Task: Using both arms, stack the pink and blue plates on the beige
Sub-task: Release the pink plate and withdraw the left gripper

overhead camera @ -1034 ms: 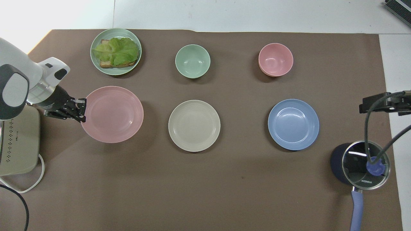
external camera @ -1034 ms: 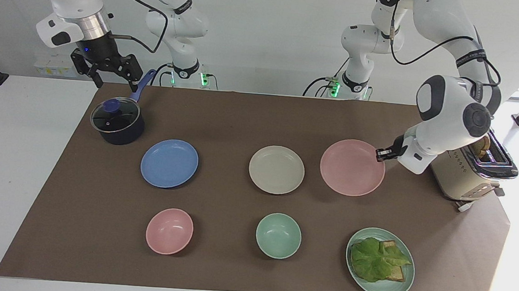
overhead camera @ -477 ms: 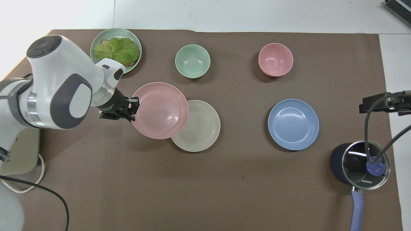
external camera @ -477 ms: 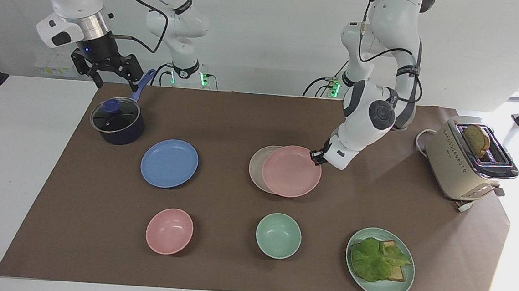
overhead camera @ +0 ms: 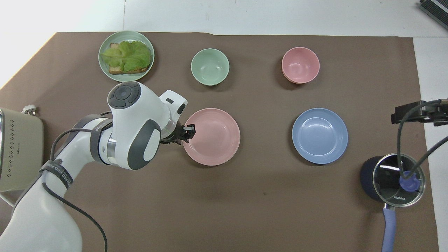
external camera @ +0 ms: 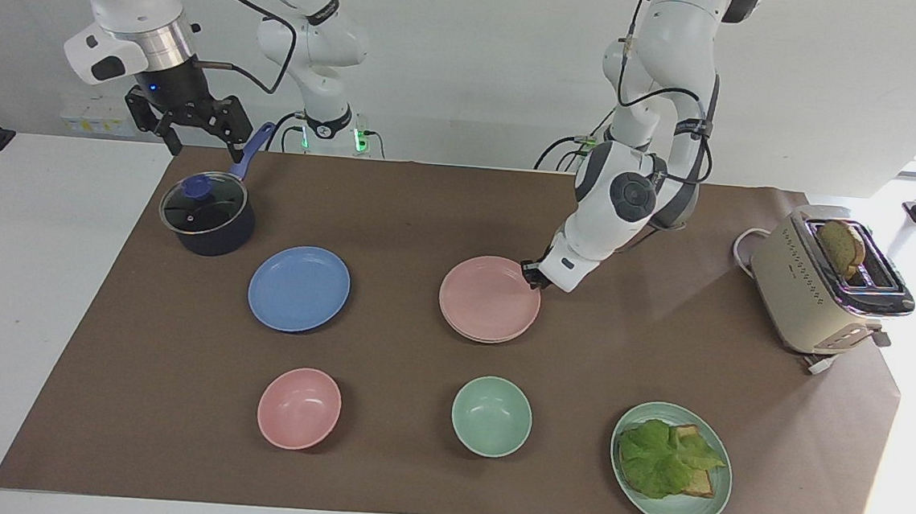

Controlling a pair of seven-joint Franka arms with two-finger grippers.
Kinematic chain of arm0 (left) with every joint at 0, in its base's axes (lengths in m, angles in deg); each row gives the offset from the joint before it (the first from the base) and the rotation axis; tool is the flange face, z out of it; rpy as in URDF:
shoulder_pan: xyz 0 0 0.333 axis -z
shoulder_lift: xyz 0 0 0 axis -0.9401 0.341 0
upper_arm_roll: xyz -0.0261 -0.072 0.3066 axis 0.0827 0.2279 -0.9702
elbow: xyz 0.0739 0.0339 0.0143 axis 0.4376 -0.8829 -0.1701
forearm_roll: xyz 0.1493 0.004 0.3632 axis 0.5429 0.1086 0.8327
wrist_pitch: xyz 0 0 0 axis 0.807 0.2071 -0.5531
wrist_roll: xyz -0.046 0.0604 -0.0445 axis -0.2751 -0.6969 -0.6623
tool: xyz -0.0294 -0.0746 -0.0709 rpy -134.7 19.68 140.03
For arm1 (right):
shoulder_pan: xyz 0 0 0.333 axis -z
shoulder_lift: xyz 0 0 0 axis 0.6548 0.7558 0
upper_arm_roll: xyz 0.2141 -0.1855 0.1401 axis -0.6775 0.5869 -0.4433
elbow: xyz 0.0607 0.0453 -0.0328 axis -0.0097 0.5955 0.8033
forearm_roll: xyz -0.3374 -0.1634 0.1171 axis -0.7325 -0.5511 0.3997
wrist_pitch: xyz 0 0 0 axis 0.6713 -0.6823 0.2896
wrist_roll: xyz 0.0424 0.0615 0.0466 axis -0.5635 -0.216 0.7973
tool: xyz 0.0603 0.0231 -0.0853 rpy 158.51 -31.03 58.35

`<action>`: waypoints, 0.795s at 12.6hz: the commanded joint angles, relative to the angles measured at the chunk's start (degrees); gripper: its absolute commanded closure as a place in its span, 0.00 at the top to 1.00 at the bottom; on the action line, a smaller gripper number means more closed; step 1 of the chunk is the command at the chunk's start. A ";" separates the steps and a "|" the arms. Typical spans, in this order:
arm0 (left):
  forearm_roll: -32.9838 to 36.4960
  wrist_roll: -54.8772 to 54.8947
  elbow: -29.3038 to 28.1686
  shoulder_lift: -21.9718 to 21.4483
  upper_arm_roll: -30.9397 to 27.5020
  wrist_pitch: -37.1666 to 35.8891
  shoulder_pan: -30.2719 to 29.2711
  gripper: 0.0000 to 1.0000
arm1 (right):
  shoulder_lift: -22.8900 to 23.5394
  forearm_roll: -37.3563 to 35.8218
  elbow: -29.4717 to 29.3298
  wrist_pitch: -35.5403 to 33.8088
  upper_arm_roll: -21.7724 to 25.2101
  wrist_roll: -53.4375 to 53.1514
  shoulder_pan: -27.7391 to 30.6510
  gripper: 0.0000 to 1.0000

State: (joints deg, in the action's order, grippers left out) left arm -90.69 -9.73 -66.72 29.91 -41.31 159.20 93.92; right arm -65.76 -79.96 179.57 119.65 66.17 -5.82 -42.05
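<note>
A brown-covered tabletop (external camera: pixel 397 204) carries the dishes. The pink plate (external camera: pixel 487 295) lies on the beige plate (external camera: pixel 492 339), of which only a thin edge shows beneath. The blue plate (external camera: pixel 299 288) sits flat beside that stack, toward the right arm's end. The left tool (external camera: pixel 532 275) is at the pink plate's rim; whether it grips or has let go cannot be told. The right tool (external camera: pixel 193 122) hangs spread open, empty, over the tabletop's edge by a dark lidded pot (external camera: pixel 207 215).

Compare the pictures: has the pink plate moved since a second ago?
Yes. The pink plate has moved from beside the toaster toward the blue plate; it now covers the beige plate, left gripper at its rim.
</note>
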 commanded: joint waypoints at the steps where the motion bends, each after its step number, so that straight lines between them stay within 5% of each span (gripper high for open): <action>1: -0.68 1.01 -0.55 -0.85 -1.23 1.05 -0.04 1.00 | -0.38 -0.10 0.09 -0.03 -0.14 -0.45 0.26 1.00; 6: 13.80 12.93 5.15 -2.42 -1.76 -1.66 -11.62 1.00 | -0.38 -0.10 0.09 -0.03 -0.05 -0.45 0.26 1.00; 10: 14.61 28.25 12.02 -7.24 -1.76 -11.77 -21.82 1.00 | -0.38 -0.10 0.09 -0.03 0.04 -0.36 0.26 1.00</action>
State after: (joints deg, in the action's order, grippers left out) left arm -77.51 16.21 -56.57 26.05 -43.73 151.71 74.66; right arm -65.76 -79.96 179.57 119.65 66.19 -5.82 -42.04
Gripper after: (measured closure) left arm 0.000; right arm 0.000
